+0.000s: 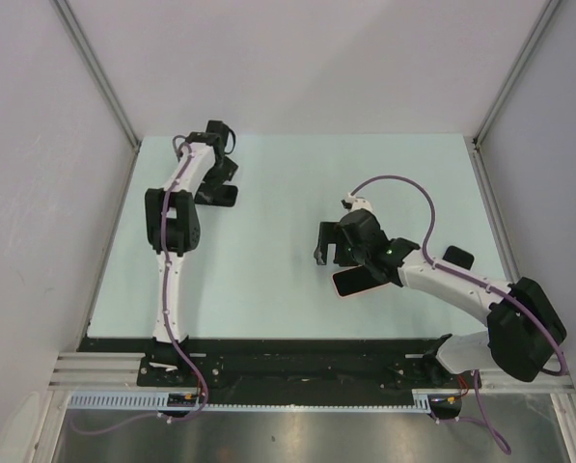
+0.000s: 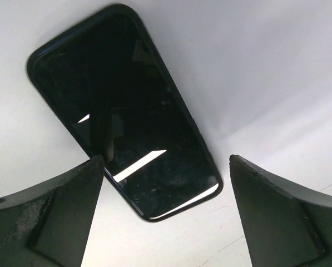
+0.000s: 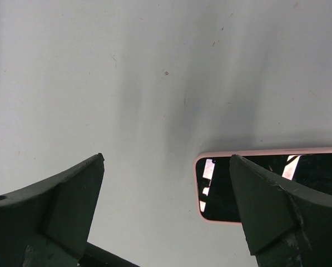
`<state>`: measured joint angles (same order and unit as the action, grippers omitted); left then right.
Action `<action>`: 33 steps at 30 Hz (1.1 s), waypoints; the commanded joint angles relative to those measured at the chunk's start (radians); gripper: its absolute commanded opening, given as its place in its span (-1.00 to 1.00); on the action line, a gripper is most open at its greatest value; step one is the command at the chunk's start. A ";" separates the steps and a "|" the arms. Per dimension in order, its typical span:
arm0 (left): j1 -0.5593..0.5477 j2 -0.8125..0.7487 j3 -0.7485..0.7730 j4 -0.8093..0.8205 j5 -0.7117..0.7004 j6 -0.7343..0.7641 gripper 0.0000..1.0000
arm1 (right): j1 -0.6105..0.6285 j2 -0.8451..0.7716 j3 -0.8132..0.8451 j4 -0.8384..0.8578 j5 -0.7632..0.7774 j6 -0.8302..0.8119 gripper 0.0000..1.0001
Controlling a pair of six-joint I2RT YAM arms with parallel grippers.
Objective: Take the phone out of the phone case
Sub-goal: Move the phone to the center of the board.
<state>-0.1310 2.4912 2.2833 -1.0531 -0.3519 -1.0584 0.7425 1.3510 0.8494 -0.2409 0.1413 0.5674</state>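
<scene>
The left fingers (image 2: 49, 217) stood wide apart and held nothing. Between them in the left wrist view lay a black phone (image 2: 124, 111), flat on the desk (image 2: 266, 67), glossy face up, set at a slant, one end close to the fingertips. Whether the tips touched it could not be told.

The right fingers (image 3: 54, 211) were also spread wide and empty. A pink case (image 3: 216, 189) lay flat beside them, its rounded corner showing and the rest partly hidden behind one finger and running out of view. The face inside its pink rim was dark and shiny; whether that was a phone still seated in it could not be told.

From above, the left arm (image 1: 172, 241) reached to the far left part of the desk, with the black phone just on its right. The right arm (image 1: 461, 285) bent in toward the middle, and the pink case sat right of centre, on the near side of its wrist. The two items lay well apart.
</scene>
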 commanded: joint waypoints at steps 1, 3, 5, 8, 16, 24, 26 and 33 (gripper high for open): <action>0.007 -0.083 -0.050 -0.125 0.004 -0.069 1.00 | 0.008 -0.035 -0.006 0.022 0.000 -0.011 1.00; 0.008 -0.092 -0.059 -0.127 0.005 -0.077 1.00 | 0.008 -0.042 -0.006 0.020 -0.002 -0.012 0.99; 0.007 -0.103 -0.071 -0.130 -0.001 -0.081 0.99 | 0.008 -0.047 -0.007 0.015 0.003 -0.011 0.99; 0.010 -0.121 -0.106 -0.131 -0.004 -0.077 1.00 | 0.008 -0.055 -0.012 0.017 0.004 -0.011 0.99; -0.002 -0.193 -0.261 -0.128 0.036 -0.002 1.00 | 0.014 -0.046 -0.013 0.048 -0.025 0.000 0.99; -0.075 -0.331 -0.355 0.014 -0.010 0.308 0.99 | 0.026 -0.055 -0.013 0.065 -0.042 0.015 0.99; -0.053 -0.391 -0.389 0.097 -0.006 0.412 1.00 | 0.026 -0.061 -0.013 0.049 -0.025 0.014 0.99; 0.125 -0.387 -0.416 0.090 0.065 0.362 0.99 | 0.029 -0.061 -0.015 0.060 -0.031 0.012 0.99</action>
<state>-0.1364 2.1342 1.8729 -0.9813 -0.2829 -0.7143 0.7650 1.3182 0.8375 -0.2104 0.1043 0.5724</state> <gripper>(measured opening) 0.996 0.994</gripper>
